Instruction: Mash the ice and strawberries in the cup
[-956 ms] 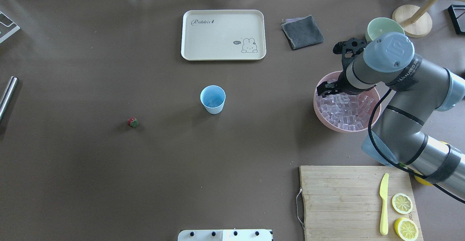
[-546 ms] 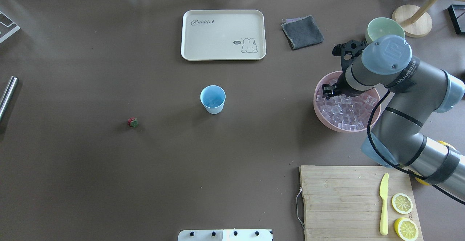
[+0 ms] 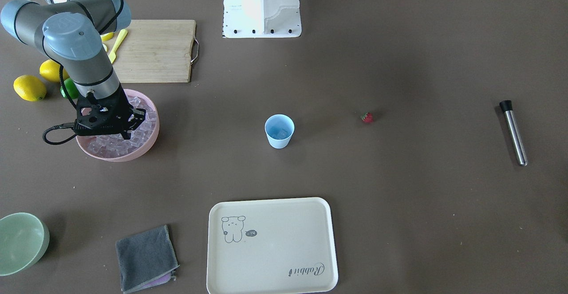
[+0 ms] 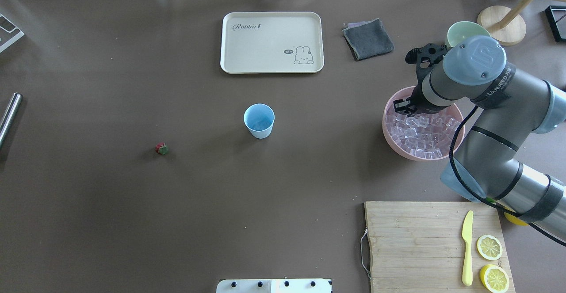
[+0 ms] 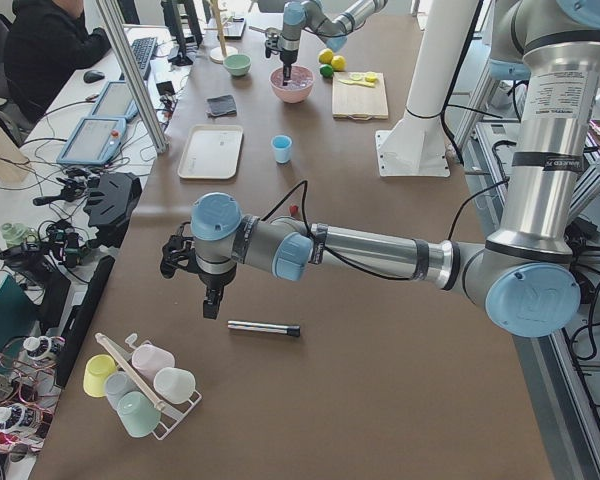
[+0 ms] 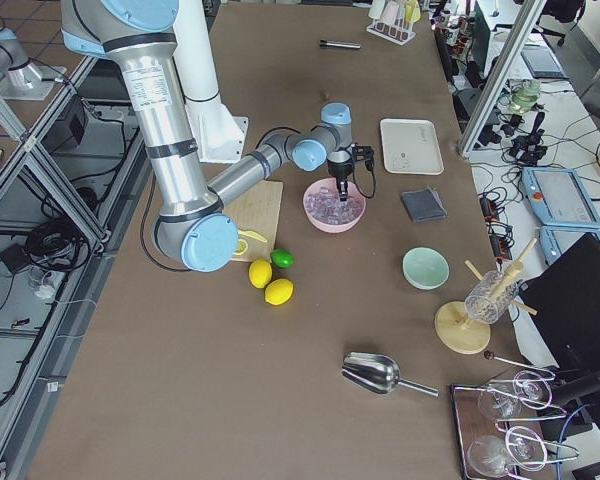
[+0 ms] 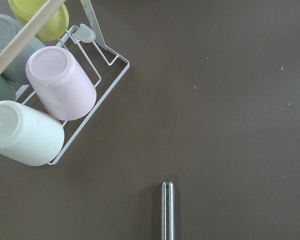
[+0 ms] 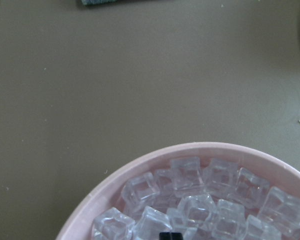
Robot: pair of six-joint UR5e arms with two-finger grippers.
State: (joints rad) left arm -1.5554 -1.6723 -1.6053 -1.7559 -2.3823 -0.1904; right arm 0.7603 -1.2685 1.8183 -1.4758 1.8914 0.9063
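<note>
In pink bowl [image 4: 386,135], R tool [image 4: 401,106] tip-down amid ice [image 4: 420,140]

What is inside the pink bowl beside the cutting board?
Many clear ice cubes fill the pink bowl. The right gripper points down into it and covers some cubes. The bottom of the bowl cannot be seen, because the ice hides it.

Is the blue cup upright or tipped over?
Upright: the cup stands on its base, open mouth facing up in the overhead and front-facing views.
</note>
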